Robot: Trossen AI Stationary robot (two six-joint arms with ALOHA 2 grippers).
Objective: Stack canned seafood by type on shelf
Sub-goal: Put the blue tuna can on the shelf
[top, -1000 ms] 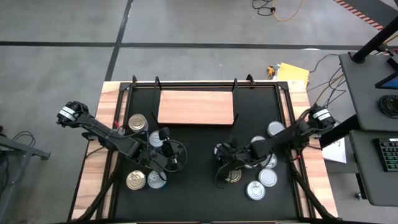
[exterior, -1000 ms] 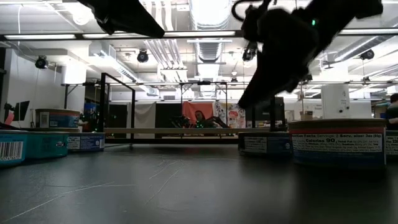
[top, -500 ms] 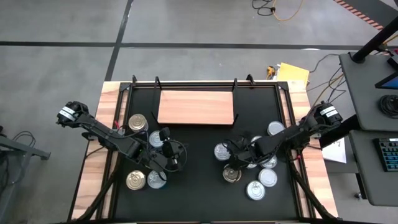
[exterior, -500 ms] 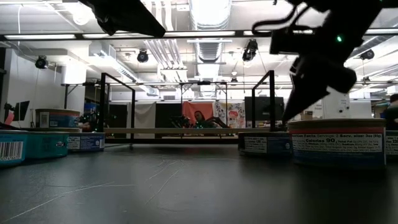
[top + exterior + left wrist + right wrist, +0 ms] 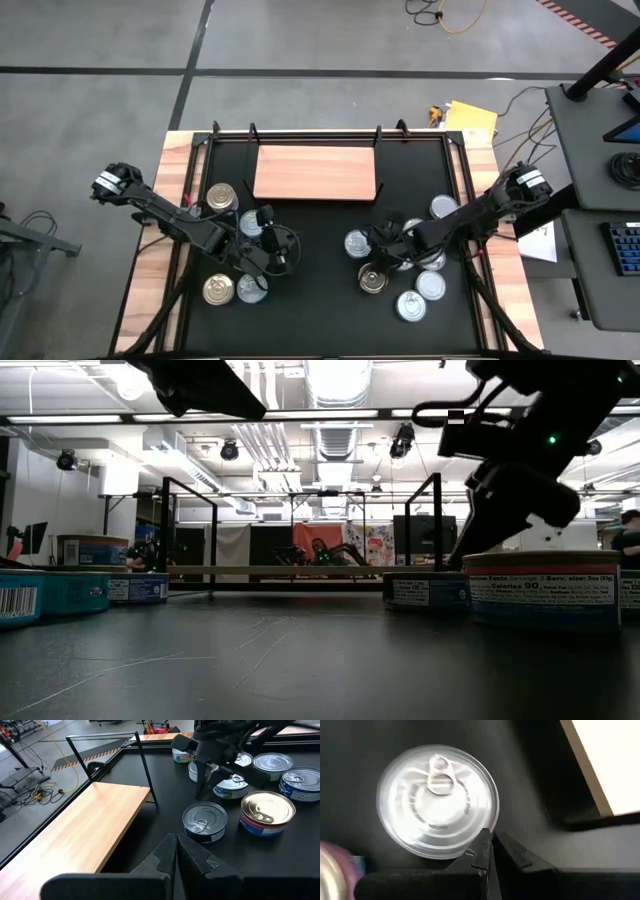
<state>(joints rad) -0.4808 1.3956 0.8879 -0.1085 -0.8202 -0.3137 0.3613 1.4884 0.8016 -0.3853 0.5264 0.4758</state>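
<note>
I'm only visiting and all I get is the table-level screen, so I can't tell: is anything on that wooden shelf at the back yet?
Observer: Seen from above, no. The shelf holds no cans; they all stand on the black table.
Visitor: What is the dark arm on my right doing?
Observer: That is the right gripper, jaws shut, with its tips just beside a silver-topped can.
Visitor: And the other arm?
Observer: The left gripper also has its jaws shut and holds nothing. It hangs over the group of cans on the table's left side.
</note>
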